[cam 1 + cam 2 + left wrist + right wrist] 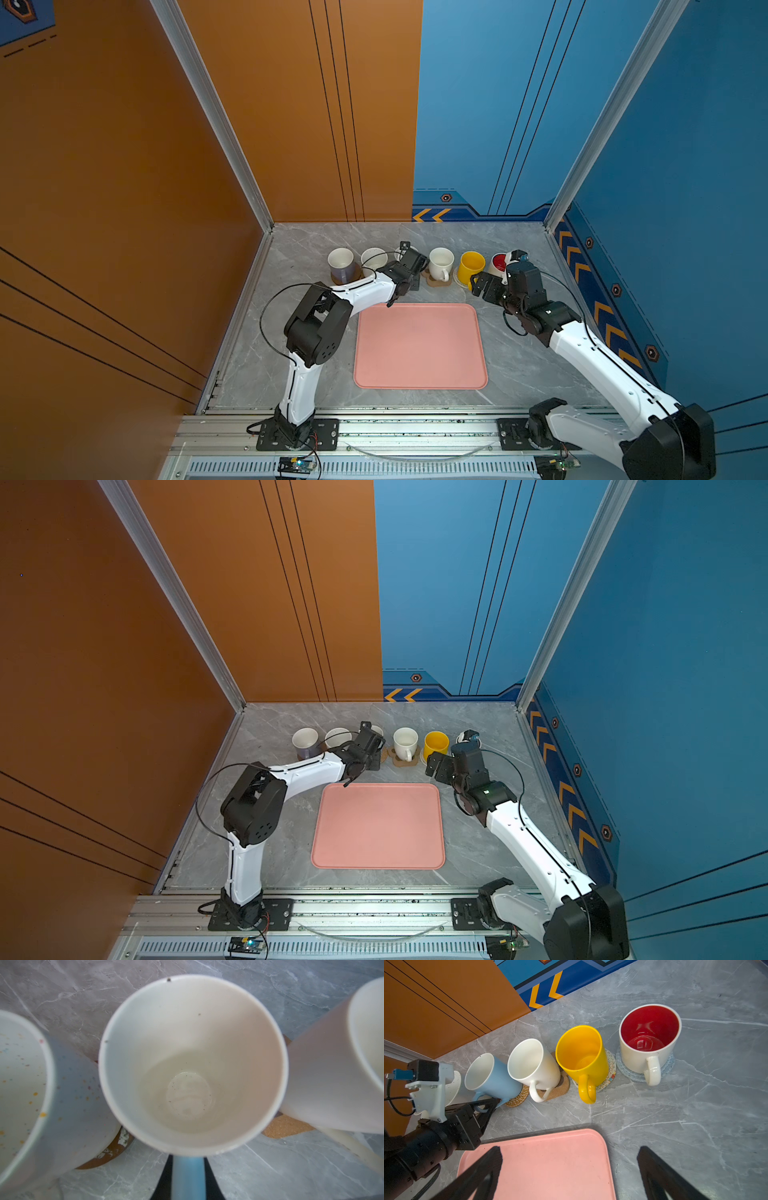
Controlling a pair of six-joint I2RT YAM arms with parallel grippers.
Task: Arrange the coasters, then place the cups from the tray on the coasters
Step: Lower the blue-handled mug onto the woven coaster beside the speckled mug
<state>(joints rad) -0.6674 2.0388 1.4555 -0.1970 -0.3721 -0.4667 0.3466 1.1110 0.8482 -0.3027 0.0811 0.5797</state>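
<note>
While all six cups stood in a row at the back of the table and the tray in front lay bare, the last placement was judged unfinished. From the left, the lilac cup and the speckled cup sat on the brown discs. Next came the blue cup over the rattan coaster. The coaster's edge showed on one side only, so the cup may have sat off-centre, and whether its base rested fully could not be told. The left gripper was pinched nearly closed on the blue cup's handle. Further right, the white cup stood on the paw coaster, the yellow cup on the white coaster, and the red-lined cup on the blue coaster. The right gripper hung near the tray's far right corner, jaws spread wide, holding nothing. Likely faults were four.
(a) Letting go with the cup off-centre or tilted would let it rock off the coaster's rim.
(b) The speckled and white cups stood just beside the blue one, so spreading fingers or a sideways retreat could knock either.
(c) A finger catching in the handle loop on withdrawal could drag cup and coaster together.
(d) A forward sweep of the open right gripper could strike the yellow handle.
</note>
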